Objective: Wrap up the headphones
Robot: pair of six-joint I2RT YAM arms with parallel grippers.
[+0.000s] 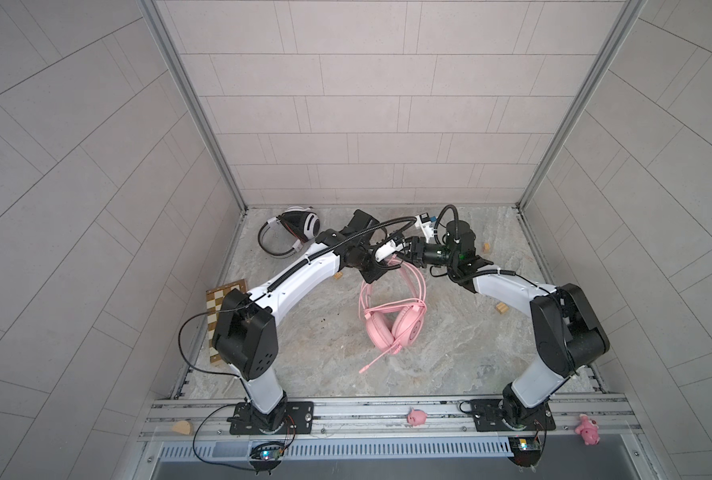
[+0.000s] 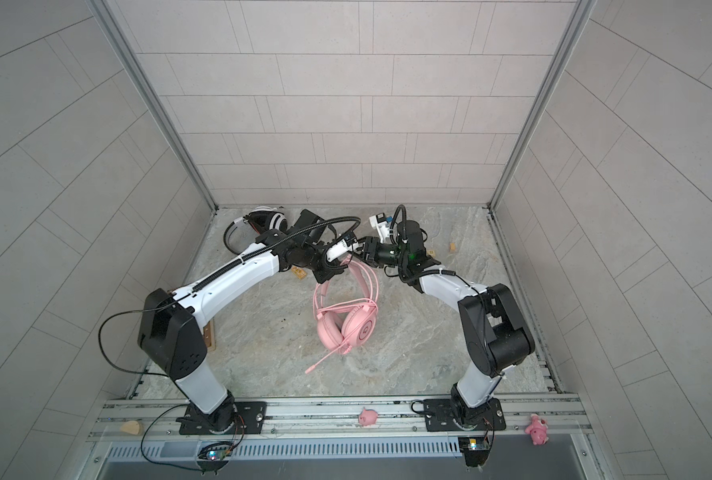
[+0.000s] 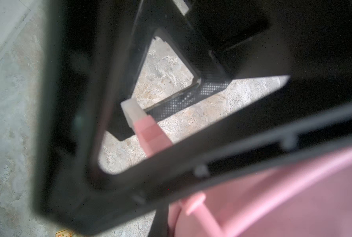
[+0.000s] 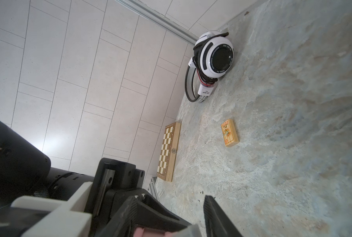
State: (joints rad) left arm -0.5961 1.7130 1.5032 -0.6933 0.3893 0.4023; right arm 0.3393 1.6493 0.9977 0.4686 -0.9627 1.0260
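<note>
We logged the left gripper [image 1: 381, 270] clamped shut on the pink over-ear headset's [image 1: 391, 328] clear-capped pink plug [image 3: 144, 127]; the right gripper [image 1: 406, 251], at its 2 o'clock, stood with jaws parted.

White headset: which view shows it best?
Right wrist view: the white headset is sharp and unobstructed, earcup lettering visible. Both top views show it small, in the far left corner. The left wrist view misses it.

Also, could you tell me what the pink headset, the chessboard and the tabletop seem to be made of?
The pink headset: likely plastic shells with soft padded cushions, matte pink. The chessboard: likely wood, light satin finish, visible grain and a metal clasp. The tabletop: stone or an imitation, matte, mottled grey veining.
</note>
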